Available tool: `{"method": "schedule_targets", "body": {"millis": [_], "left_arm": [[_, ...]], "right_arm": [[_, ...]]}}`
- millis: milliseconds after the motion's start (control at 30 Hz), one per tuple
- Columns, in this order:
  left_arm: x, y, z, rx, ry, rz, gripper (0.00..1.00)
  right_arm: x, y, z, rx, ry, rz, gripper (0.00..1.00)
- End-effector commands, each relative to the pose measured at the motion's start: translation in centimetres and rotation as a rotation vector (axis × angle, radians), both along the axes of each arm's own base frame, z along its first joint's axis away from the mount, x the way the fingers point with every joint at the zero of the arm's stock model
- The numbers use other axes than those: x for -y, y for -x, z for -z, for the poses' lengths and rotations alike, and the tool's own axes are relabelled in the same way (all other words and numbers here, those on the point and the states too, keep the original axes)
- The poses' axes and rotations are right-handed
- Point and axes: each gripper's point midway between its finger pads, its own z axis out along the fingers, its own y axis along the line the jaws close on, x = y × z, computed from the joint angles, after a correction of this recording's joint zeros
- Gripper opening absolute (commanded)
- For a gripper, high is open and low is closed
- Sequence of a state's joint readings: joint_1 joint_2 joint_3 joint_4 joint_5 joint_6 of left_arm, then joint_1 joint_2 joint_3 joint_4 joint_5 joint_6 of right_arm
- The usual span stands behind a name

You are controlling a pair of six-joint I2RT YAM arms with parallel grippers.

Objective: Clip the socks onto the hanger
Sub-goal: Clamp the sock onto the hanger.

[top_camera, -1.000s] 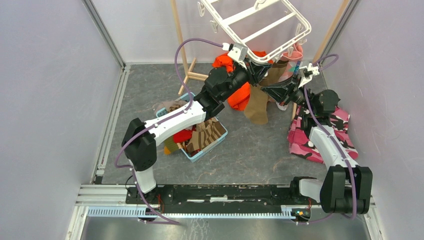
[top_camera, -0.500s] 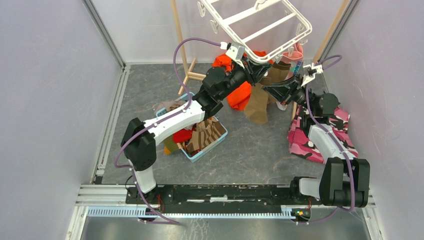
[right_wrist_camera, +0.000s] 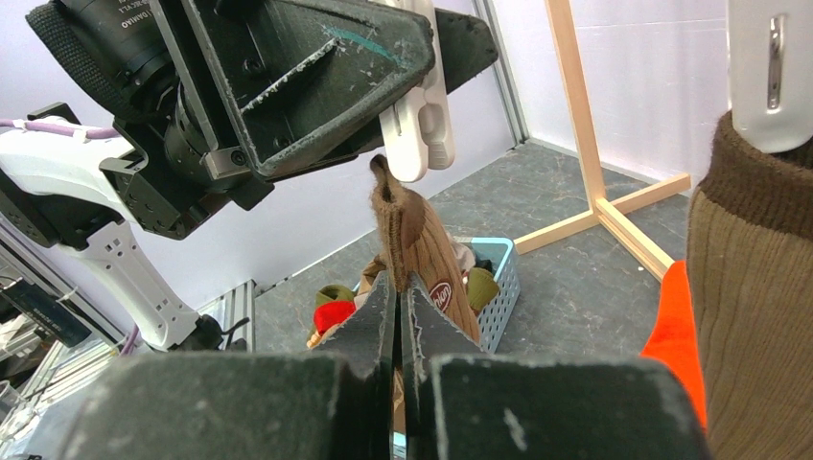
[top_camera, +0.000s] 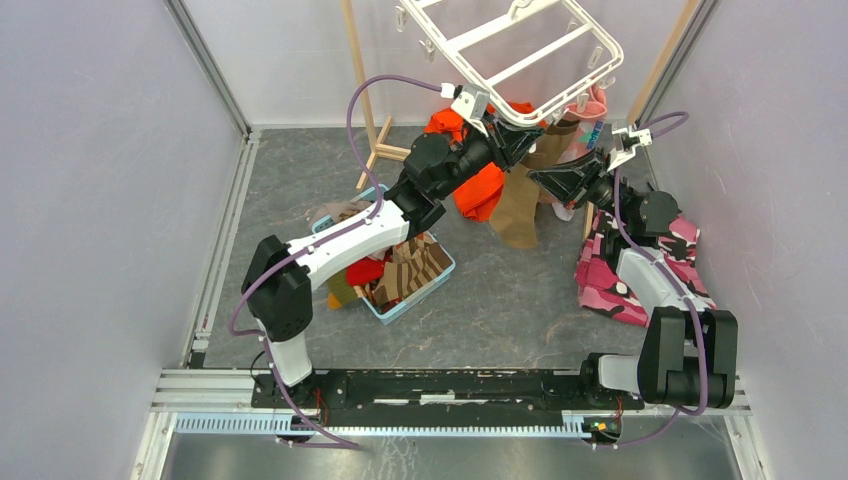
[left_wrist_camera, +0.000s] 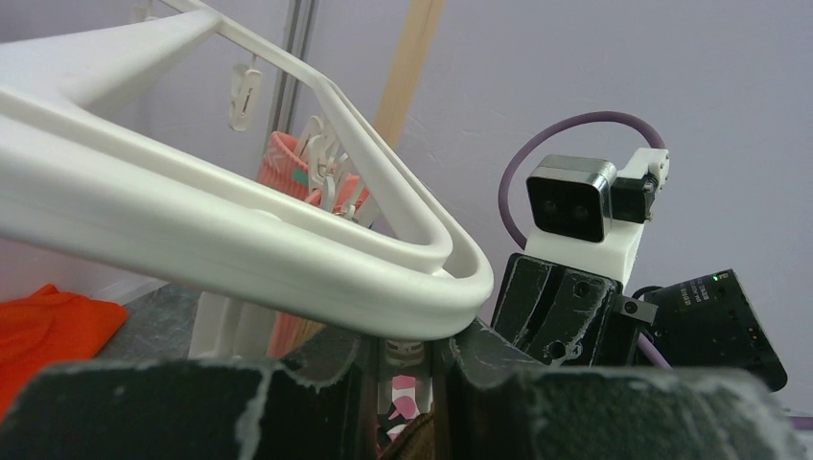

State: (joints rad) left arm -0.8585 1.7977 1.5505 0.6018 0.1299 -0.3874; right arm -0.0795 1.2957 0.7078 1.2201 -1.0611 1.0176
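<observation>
The white hanger (top_camera: 520,50) hangs tilted at the back, and its near corner (left_wrist_camera: 422,268) fills the left wrist view. My left gripper (top_camera: 513,140) (left_wrist_camera: 403,350) is under that corner, shut on one dangling white clip (right_wrist_camera: 418,125). My right gripper (top_camera: 541,178) (right_wrist_camera: 397,287) is shut on a brown sock (right_wrist_camera: 422,249) (top_camera: 517,212). It holds the cuff just beneath that clip, and the rest of the sock droops below. A second brown sock (right_wrist_camera: 757,287) and a pink sock (top_camera: 592,100) hang clipped to the hanger.
A blue basket (top_camera: 442,272) of socks sits under my left arm. An orange garment (top_camera: 480,190) lies on the floor behind the grippers. Pink camouflage cloth (top_camera: 640,270) lies on the floor at right. The wooden stand (top_camera: 365,90) and the enclosure walls stand close by.
Both grippers have barely moved. Neither grip has changed.
</observation>
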Motion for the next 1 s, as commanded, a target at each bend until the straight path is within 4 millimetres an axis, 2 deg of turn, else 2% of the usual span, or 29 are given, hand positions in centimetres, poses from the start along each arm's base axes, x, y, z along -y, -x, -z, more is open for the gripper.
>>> {"method": "schedule_targets", "body": {"millis": [0, 367, 967], "left_arm": [[-1.5, 1.7, -4.4, 0.045, 0.102, 0.039, 0.02], [-1.4, 2.1, -4.4, 0.047, 0.107, 0.066, 0.02], [-1.2, 1.8, -3.9, 0.041, 0.101, 0.077, 0.02]], "right_arm": [[0.3, 0.0, -0.6, 0.028, -0.011, 0.012, 0.0], [0.3, 0.1, -0.7, 0.012, -0.025, 0.01, 0.0], [0.5, 0.5, -2.3, 0.01, -0.08, -0.007, 0.0]]}}
